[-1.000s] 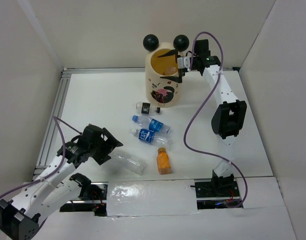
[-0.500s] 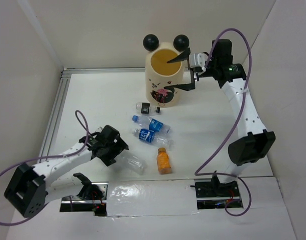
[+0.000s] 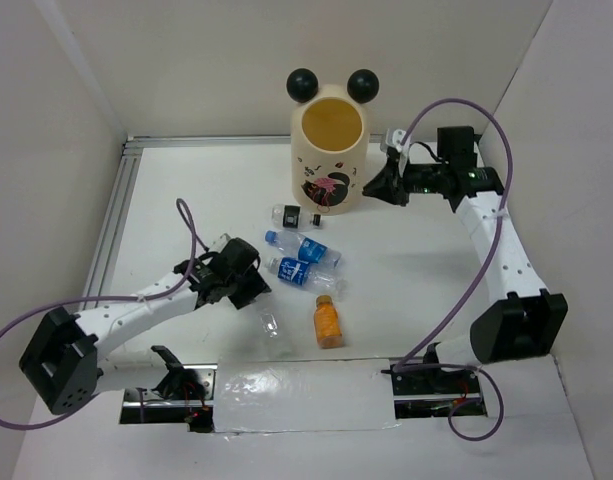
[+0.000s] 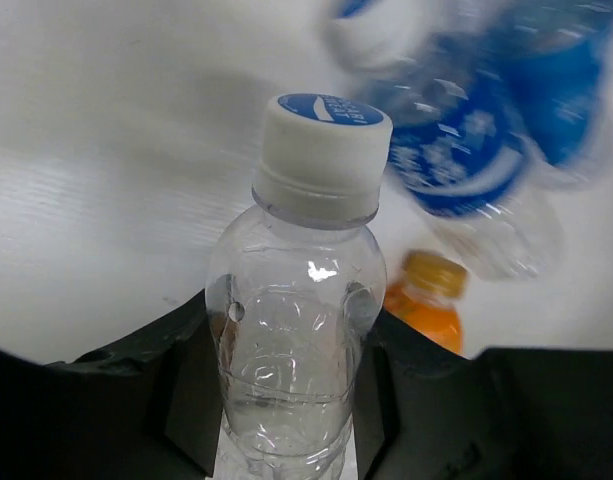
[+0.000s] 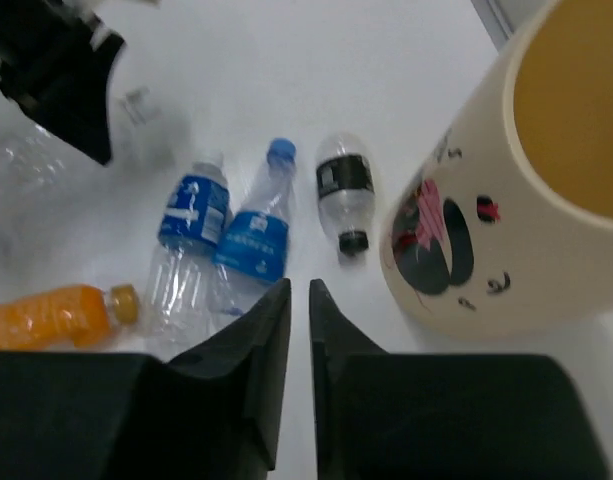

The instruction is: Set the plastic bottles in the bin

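At the left claw [image 4: 289, 305]: clamped on the plain clear bottle [image 4: 296, 250]. One black finger [image 4: 186, 375] presses each side of the body below the shoulder, where the wall is broadest and gives both pads a seat.
Held bottle, attitude: its white cap [image 4: 323, 145] points back toward the wrist, so the base leads. Whether the bottle is off the desk [image 3: 186, 200] cannot be told.
Beside the held bottle: the orange-filled bottle [image 3: 327, 322] lies just beside it, on its side. The nearer blue-labelled bottle [image 3: 302, 272] and the farther blue-labelled bottle [image 3: 306, 248] lie close together beyond. The claw comes in from the open left flank, probably because the other sides are crowded.
Black-labelled bottle [image 3: 296, 215]: lies on its side near the foot of the bin.
Right claw [image 5: 298, 290]: its fingers are drawn together to a narrow slit and hold nothing. It hangs just beside the bin's right wall and outside the rim, which leaves the mouth free for the other arm.
Bin [image 3: 316, 175]: stands upright at the far side of the desk with its mouth up and two black ball ears [image 3: 304, 83] on the rim. The open top suits a drop from above. Only the yellowish inner wall shows, so the contents cannot be told.
Task state: five bottles lie outside the bin. The step in hand is judged to be lifting the clear one for carriage to the mouth.
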